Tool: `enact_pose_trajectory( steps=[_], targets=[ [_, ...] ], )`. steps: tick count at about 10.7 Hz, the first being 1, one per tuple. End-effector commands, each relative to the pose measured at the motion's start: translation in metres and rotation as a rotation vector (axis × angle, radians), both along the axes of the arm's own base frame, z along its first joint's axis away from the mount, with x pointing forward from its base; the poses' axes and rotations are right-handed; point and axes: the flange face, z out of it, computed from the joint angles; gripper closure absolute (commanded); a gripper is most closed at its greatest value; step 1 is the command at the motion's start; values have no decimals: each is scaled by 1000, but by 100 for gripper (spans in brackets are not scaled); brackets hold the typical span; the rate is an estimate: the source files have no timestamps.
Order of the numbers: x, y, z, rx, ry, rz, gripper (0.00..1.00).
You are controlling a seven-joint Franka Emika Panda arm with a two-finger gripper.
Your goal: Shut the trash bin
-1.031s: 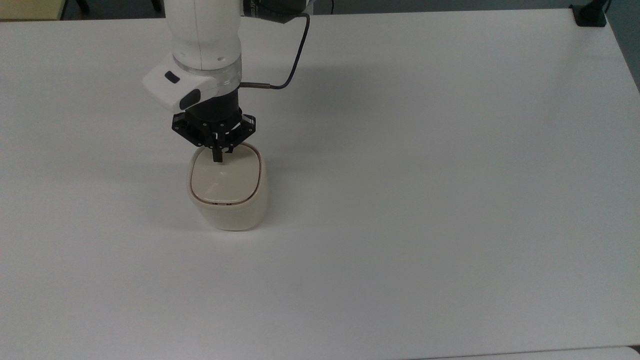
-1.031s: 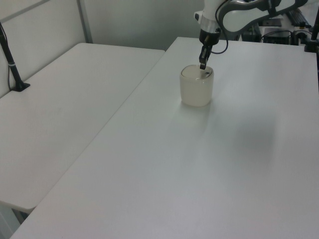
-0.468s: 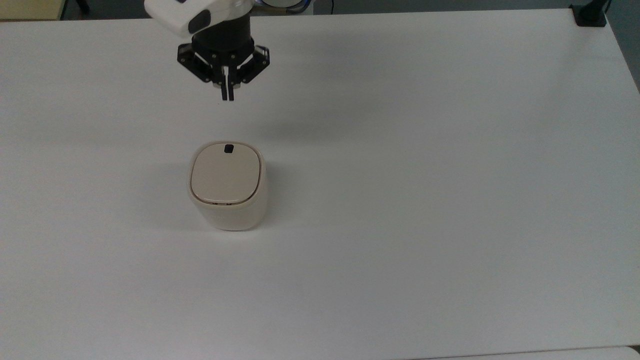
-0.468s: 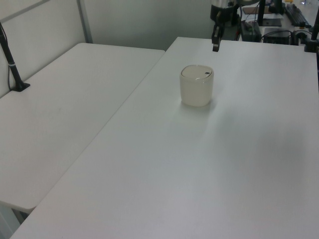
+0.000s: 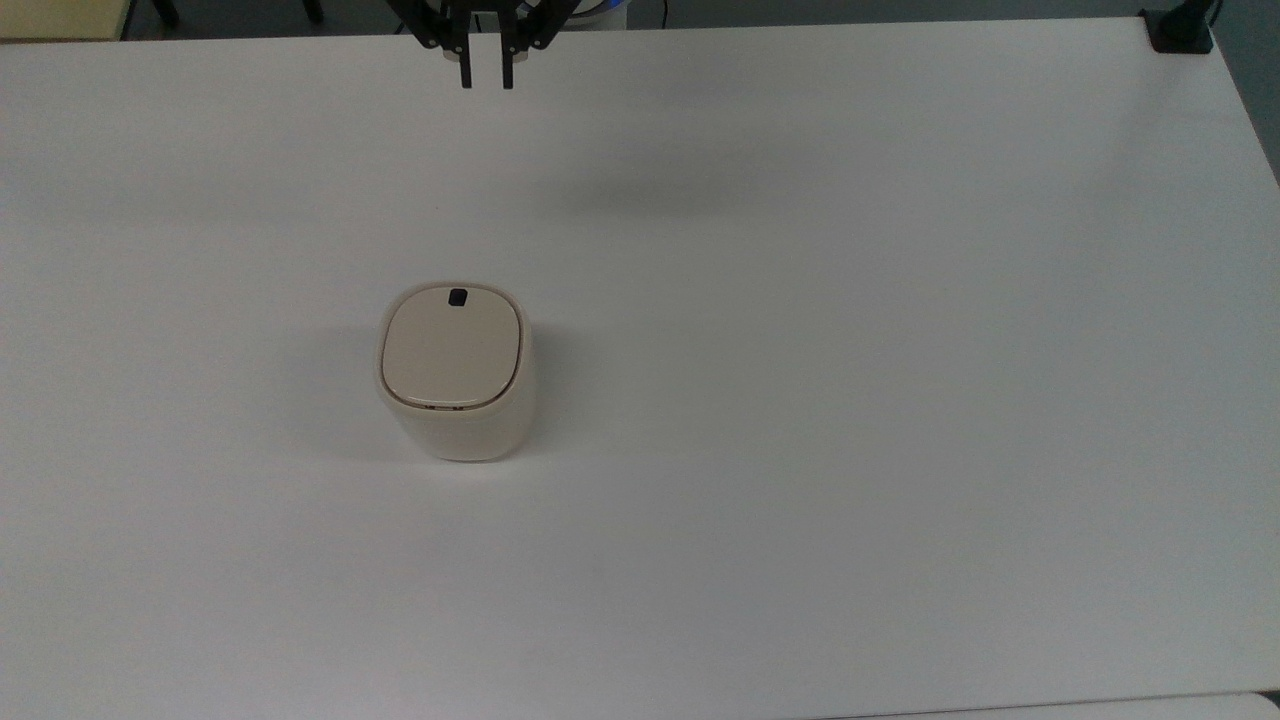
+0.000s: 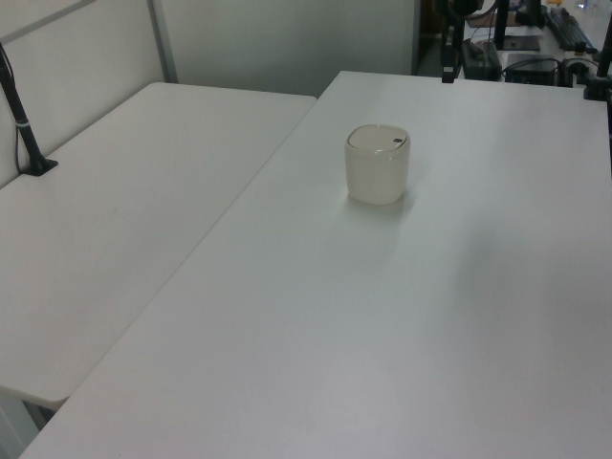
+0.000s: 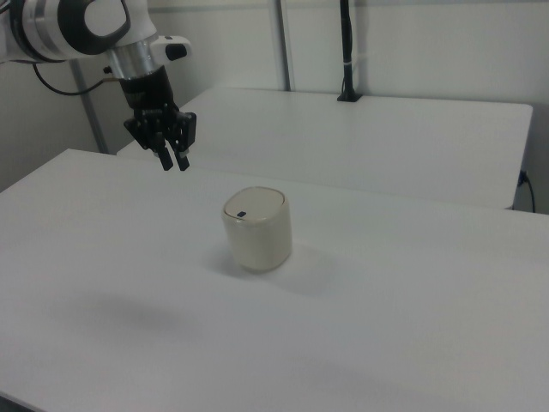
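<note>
Trash bin (image 5: 453,372) was found lidded flat on desk (image 5: 900,400); task judged done. Pincer (image 5: 486,72) was held well apart, slightly parted, empty.

Gripper (image 5: 486,72) cut off by top view's upper edge: finger ends show, body and arm above them out of frame. Left view: gripper (image 6: 447,69) tiny dark sliver at upper edge, finger gap too small to tell. Trash bin (image 5: 453,372), well apart from gripper, lid flat: interior hidden. Right view: arm (image 7: 60,26) behind gripper cut by right view's left edge.
</note>
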Motion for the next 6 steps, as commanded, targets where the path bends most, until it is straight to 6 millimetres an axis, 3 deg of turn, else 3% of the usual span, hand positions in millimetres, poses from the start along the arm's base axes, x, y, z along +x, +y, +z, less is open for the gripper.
enact_pose_trajectory(
  steps=[1,6],
  targets=[
    [-6,1,-5,4,15,-69,0],
    [-5,-7,-3,6,7,-87,0]
  ],
)
